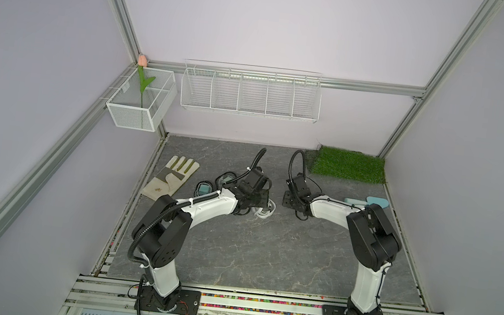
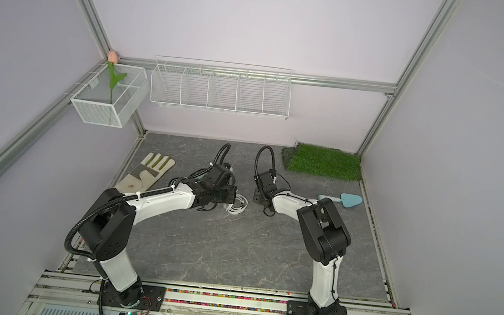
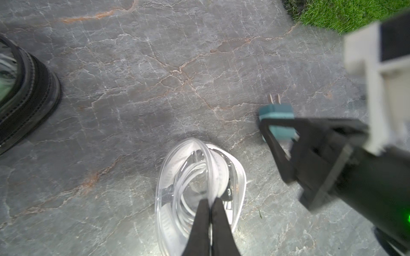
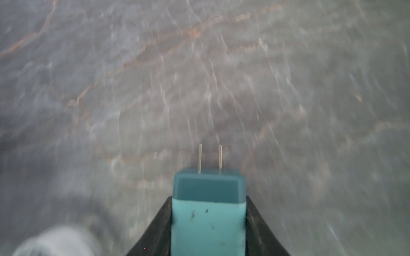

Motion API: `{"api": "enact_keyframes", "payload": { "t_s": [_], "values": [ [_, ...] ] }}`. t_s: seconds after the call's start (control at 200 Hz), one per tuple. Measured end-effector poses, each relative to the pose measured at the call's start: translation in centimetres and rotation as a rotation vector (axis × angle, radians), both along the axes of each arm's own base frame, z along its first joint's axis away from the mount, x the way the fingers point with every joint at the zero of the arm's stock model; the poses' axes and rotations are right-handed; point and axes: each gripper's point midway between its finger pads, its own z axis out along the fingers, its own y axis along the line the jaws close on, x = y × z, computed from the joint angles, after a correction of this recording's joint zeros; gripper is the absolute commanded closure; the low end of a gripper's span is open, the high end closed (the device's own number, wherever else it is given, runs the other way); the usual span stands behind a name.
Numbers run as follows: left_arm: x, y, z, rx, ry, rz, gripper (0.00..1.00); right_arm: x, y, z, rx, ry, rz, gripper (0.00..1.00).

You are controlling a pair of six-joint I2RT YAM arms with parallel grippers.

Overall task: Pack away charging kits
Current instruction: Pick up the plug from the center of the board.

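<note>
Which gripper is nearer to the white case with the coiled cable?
Left. The left gripper is shut on the rim of the white case; the right gripper holds a teal adapter beside it, apart.

The white case (image 2: 237, 209) lies between glove (image 2: 144, 174) and trowel (image 2: 349, 199).

Teal plug adapter (image 4: 208, 212): prongs forward, clamped in right gripper (image 4: 209, 200). White case (image 3: 238, 184): on table (image 3: 133, 88), clear lid raised, coiled white cable (image 3: 182, 199) inside. Black-rimmed case (image 1: 203, 187), teal inside, beside second black-rimmed case (image 1: 225, 179).
</note>
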Motion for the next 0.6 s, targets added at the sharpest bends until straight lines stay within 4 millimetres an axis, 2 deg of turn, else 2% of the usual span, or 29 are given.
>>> {"api": "enact_keyframes", "payload": {
  "t_s": [0.095, 0.205, 0.305, 0.425, 0.6],
  "values": [
    [0.0, -0.1, 0.1, -0.006, -0.001, -0.003, 1.00, -1.9, 0.5, 2.8, 0.056, -0.040, 0.051, 0.67],
    [0.2, -0.5, 0.1, -0.017, -0.003, -0.010, 1.00, -3.5, 3.1, 6.5, 0.173, -0.109, 0.140, 0.67],
    [0.2, -0.7, -0.1, -0.024, 0.002, -0.016, 1.00, -4.6, 5.6, 7.8, 0.243, -0.129, 0.216, 0.69],
    [0.2, -1.1, 0.0, -0.040, -0.001, -0.026, 1.00, -5.5, 8.1, 6.7, 0.299, -0.096, 0.287, 0.70],
    [0.4, -1.4, 0.3, -0.061, -0.009, -0.032, 1.00, -5.9, 9.2, 2.1, 0.307, 0.013, 0.298, 0.71]
  ]
}}
